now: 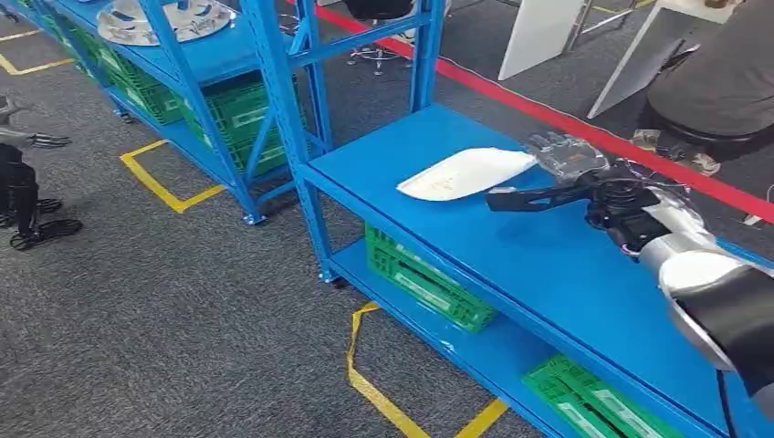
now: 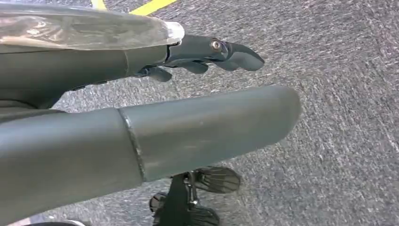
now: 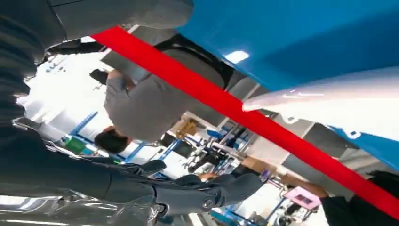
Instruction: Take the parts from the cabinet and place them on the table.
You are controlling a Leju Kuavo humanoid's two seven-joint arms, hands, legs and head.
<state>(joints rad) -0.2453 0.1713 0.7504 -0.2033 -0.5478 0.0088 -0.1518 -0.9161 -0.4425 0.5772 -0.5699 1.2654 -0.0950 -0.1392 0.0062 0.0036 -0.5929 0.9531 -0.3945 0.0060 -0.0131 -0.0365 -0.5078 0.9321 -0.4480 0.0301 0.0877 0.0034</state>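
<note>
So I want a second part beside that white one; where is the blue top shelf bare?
The blue shelf is bare from the white part toward the near edge, and along its front, below the right hand. It is crowded at the far edge, where the white part lies with the right hand close beside it.

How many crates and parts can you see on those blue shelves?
Green crates: 4
White parts: 1
Silver parts: 1
Total: 6
</note>
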